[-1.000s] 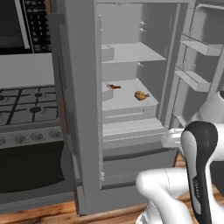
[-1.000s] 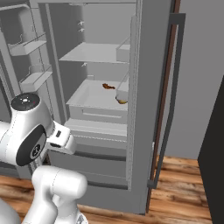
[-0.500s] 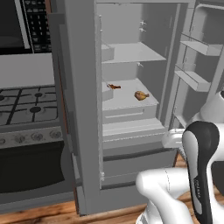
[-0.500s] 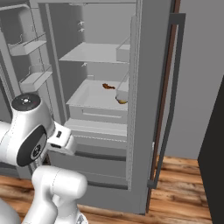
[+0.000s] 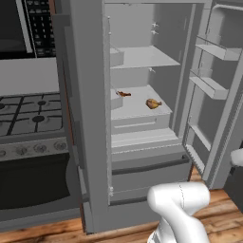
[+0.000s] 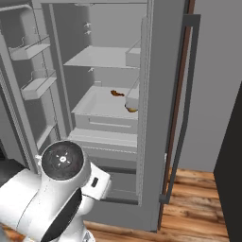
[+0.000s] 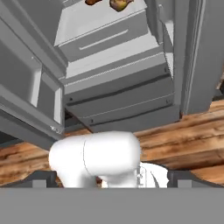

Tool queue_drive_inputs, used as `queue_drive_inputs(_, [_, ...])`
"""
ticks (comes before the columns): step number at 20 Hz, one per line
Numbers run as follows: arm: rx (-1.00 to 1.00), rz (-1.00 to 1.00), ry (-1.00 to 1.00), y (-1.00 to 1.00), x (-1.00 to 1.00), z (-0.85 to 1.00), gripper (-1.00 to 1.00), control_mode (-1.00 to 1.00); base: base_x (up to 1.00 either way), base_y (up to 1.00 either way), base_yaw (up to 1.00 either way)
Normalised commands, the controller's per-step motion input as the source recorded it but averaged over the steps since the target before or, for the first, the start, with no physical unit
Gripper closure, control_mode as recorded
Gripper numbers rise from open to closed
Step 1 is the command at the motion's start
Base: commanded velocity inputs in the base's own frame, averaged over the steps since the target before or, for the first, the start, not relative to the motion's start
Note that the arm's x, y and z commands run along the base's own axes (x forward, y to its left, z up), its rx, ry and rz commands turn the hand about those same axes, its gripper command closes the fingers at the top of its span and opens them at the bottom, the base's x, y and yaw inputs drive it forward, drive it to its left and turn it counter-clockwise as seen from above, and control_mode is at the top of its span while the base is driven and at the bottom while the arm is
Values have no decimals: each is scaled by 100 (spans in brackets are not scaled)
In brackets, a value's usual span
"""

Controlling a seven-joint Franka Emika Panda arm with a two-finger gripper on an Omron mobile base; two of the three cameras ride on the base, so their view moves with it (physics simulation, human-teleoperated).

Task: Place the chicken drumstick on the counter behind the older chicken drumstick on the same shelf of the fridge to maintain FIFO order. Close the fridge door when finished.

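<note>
While the end effector, jaws spread and empty, hangs low before the fridge [image 5: 90, 142], the chicken drumstick [image 5: 124, 94] already lies far beyond it on the shelf [image 5: 137, 110], behind the older chicken drumstick [image 5: 153, 103]; only the door [image 5: 216, 90] remains to close

The light is soft and even, with no lamp or window to be seen. Inside the fridge [image 5: 142, 71] the walls look pale grey, and only faint shadows lie under the shelf [image 5: 142, 108]. The stove left of the fridge is much darker. Nothing shines or glares. The pictures are a bit grainy, and edges look jagged. In the hand view the fridge leans and its lines look stretched.
</note>
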Motion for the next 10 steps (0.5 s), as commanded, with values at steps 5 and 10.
queue_drive_inputs(5, [20, -7, -22, -100, -15, 0, -100, -100, 0, 0, 0])
queue_drive_inputs(10, [23, 0, -16, -100, 38, 0, -100, -100, 0, 0, 0])
